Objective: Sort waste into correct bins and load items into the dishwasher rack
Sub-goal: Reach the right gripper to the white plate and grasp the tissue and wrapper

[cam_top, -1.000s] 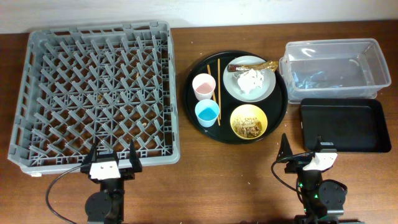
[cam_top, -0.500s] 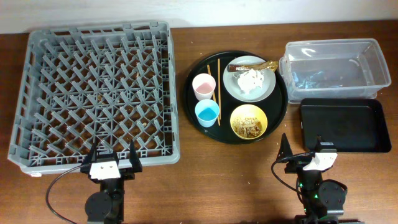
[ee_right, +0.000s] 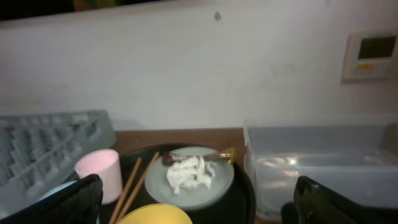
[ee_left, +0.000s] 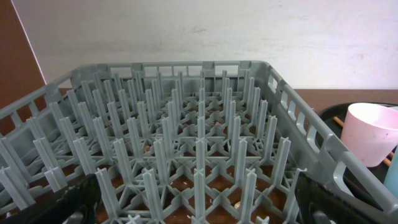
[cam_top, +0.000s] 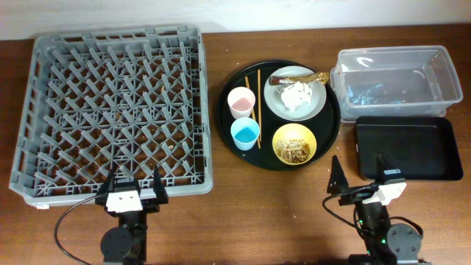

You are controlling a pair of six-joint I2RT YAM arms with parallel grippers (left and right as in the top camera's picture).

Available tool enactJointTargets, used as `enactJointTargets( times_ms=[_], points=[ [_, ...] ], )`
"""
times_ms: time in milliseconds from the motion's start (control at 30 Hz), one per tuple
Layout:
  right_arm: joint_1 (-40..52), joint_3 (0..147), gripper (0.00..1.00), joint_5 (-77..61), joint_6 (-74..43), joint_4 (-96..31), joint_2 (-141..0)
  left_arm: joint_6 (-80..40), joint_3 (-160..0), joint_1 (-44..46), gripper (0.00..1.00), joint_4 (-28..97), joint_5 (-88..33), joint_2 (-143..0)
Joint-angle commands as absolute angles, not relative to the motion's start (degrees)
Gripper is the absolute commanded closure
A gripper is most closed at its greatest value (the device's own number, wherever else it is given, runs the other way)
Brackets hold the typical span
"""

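As the right arm stirs at the table's near edge, every piece of the job waits untouched.

Right gripper has slewed and shifted a touch, jaws spread wide, empty. I read that as the first reach starting. Just ahead-left of it is the yellow bowl of scraps. Ahead-right lies the black bin tray, with the clear tub beyond. Farther ahead, the plate carries the tissue and wrapper. Left gripper hasn't budged, equally wide and empty, tips at the dishwasher rack.

Overhead top-down — low wrists sharing pink cup
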State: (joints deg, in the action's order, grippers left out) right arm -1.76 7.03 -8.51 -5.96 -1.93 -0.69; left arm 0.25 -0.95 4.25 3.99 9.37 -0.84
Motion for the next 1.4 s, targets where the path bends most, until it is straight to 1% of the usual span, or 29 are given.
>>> enactJointTargets(
  times_ms=[0,67,133,200,233,300,333,400,433,500,567,633,733,767,800,833,900,1100,1133,1167,1200,1267,1300,1333,1367],
  points=[
    [-1.5,14.98,0.02,-11.46,-2.7,-7.88,-0.67,1.15,-0.51,3.95,0.01,3.88,8.58,-0.4],
    [-1.5,27.4,0.02,-12.99,-1.89,-17.08,-5.02,1.15,-0.51,3.95,0.01,3.88,8.58,-0.4],
    [-1.5,37.85,0.02,-14.87,-1.91,-23.46,-13.45,1.15,-0.51,3.95,0.01,3.88,8.58,-0.4],
    [-1.5,49.47,0.02,-17.69,-1.91,-30.26,-26.13,1.15,-0.51,3.95,0.01,3.88,8.58,-0.4],
    [-1.45,59.44,0.02,-19.62,-1.91,-35.9,-38.35,1.15,-0.51,3.95,0.01,3.88,8.58,-0.4],
    [-1.45,69.14,0.01,-19.97,-1.93,-41.78,-49.93,1.15,-0.51,3.95,0.01,3.88,8.58,-0.4],
    [-1.45,75.59,0.02,-20.8,-1.93,-44.95,-58.11,1.15,-0.51,3.95,0.01,3.88,8.58,-0.4],
    [-1.45,87.31,0.02,-27.97,-1.93,-45.56,-72.99,1.15,-0.51,3.95,0.01,3.88,8.58,-0.4],
    [-1.45,89.8,0.02,-28.6,-1.98,-45.06,-77.43,1.15,-0.51,3.95,0.01,3.88,8.58,-0.4],
    [-1.45,91.53,0.02,-32.36,-2.74,-38.06,-89.27,1.15,-0.51,3.95,0.01,3.88,8.58,-0.4],
    [-0.93,91.53,0.02,-31.55,-3.18,-33.08,-97.25,1.15,-0.51,3.95,0.01,3.88,8.58,-0.4],
    [3.09,91.55,0.02,-17.08,-8.29,-29.54,-105.75,1.15,-0.51,3.95,0.01,3.88,8.58,-0.4],
    [10.68,91.55,0.02,3.53,-13.93,-27.33,-114.15,1.15,-0.51,3.95,0.01,3.88,8.58,-0.4],
    [12.67,91.55,0.02,8.86,-17.15,-26.89,-116.62,1.15,-0.51,3.95,0.01,3.88,8.58,-0.4],
    [13.74,91.55,0.02,11.35,-19.2,-26.35,-118.32,1.15,-0.51,3.95,0.01,3.88,8.58,-0.4],
    [14.59,91.55,0.0,12.86,-22.44,-25.74,-120.44,1.15,-0.51,3.95,0.01,3.88,8.58,-0.4],
    [14.48,91.53,0.04,13.61,-26.7,-25.52,-123.31,1.15,-0.51,3.95,0.01,3.88,8.58,-0.4],
    [14.17,91.5,0.12,16.38,-27.42,-26.15,-126.69,1.15,-0.51,3.95,0.01,3.88,8.58,-0.4],
    [14.17,91.5,0.21,16.34,-27.55,-26.33,-127.48,1.15,-0.51,3.95,0.01,3.88,8.58,-0.4],
    [14.17,91.5,0.27,16.12,-27.66,-26.59,-127.5,1.15,-0.51,3.95,0.01,3.88,8.58,-0.4],
    [14.17,91.5,0.44,16.1,-29.54,-27.79,-127.57,1.15,-0.51,3.95,0.01,3.88,8.58,-0.4],
    [14.17,91.5,0.61,15.53,-31.0,-29.52,-127.72,1.15,-0.51,3.95,0.01,3.88,8.58,-0.4],
    [14.2,91.53,0.72,13.37,-30.98,-30.79,-127.72,1.15,-0.51,3.95,0.01,3.88,8.58,-0.4],
    [14.2,91.55,0.94,10.79,-30.98,-31.38,-127.66,1.15,-0.51,3.95,0.01,3.88,8.58,-0.4],
    [14.17,91.83,0.96,8.82,-30.96,-31.57,-127.39,1.15,-0.51,3.95,0.01,3.88,8.58,-0.4]
  ],
)
